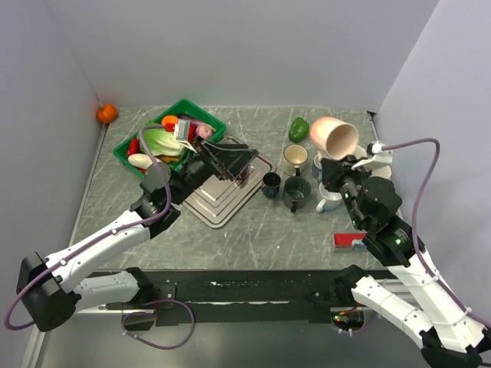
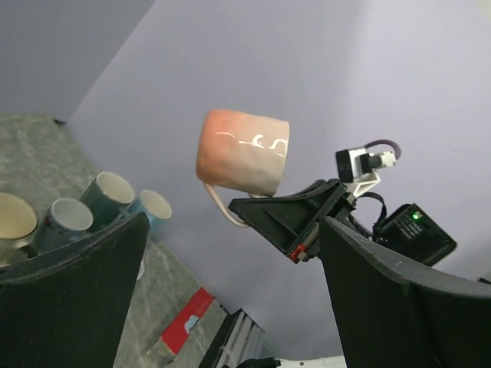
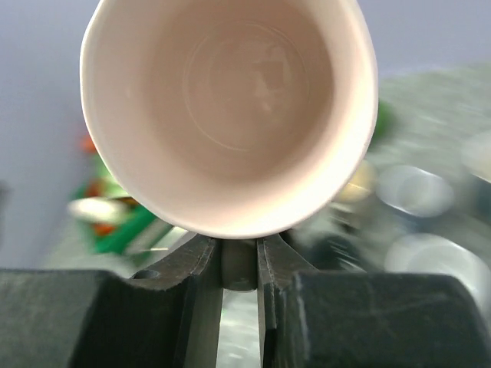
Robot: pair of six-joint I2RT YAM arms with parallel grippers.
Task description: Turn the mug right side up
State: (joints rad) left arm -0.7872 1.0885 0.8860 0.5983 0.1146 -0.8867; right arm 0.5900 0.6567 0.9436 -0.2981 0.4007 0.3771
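A pink mug [image 1: 333, 136] is held in the air at the right of the table, lying on its side with its mouth toward the front right. My right gripper [image 1: 337, 163] is shut on the mug's handle, just below the mug. In the right wrist view the mug's open mouth [image 3: 230, 107] faces the camera and the handle [image 3: 239, 264] sits clamped between the fingers. The left wrist view shows the mug [image 2: 244, 152] from the side, above the right gripper. My left gripper [image 1: 230, 159] is open and empty over the metal tray [image 1: 222, 195].
Several upright mugs [image 1: 295, 192] stand in a cluster below and left of the held mug. A green pepper [image 1: 298, 129] lies behind them. A green basket [image 1: 130, 149] of vegetables stands at the back left. A red box [image 1: 349, 240] lies front right. An orange [image 1: 106, 113] sits in the far left corner.
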